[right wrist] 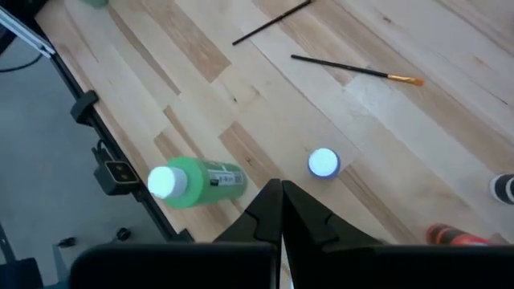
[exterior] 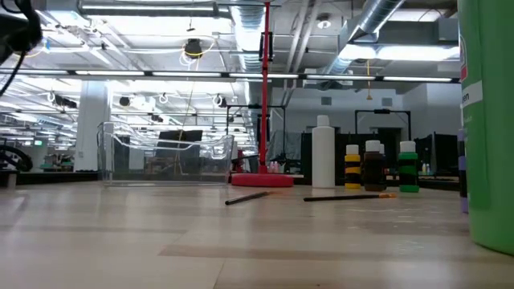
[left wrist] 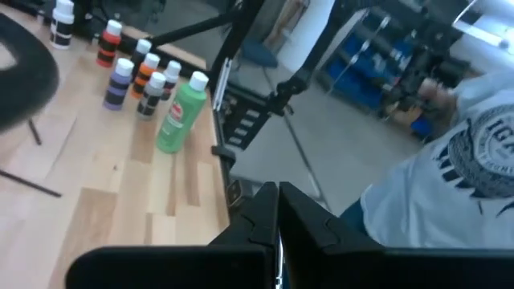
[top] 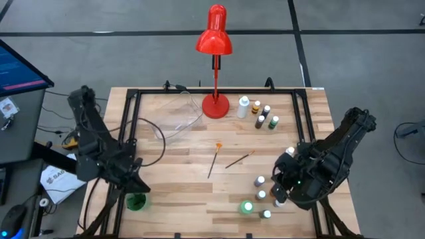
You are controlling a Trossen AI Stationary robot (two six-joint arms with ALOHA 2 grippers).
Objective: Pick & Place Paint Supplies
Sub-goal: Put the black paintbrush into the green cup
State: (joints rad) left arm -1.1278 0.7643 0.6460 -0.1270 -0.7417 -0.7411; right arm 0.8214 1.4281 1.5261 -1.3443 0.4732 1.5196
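Two grippers, left gripper (left wrist: 277,210) and right gripper (right wrist: 281,210), hang with jaws closed and empty at the tabletop's (top: 179,192) near corners; paint bottles (top: 262,116) and brushes (top: 214,161) sit loose, awaiting pickup.

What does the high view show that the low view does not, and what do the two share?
Only the high view shows both dark arms, the left gripper and right gripper shut near the table's front corners, and the cluster of small white-capped bottles beside the right arm.

Only the low view shows the room's ceiling lights and pipes behind the table.

Both show the red desk lamp, the clear plastic bin, the two thin dark-handled brushes and the bottle row beside the lamp base.
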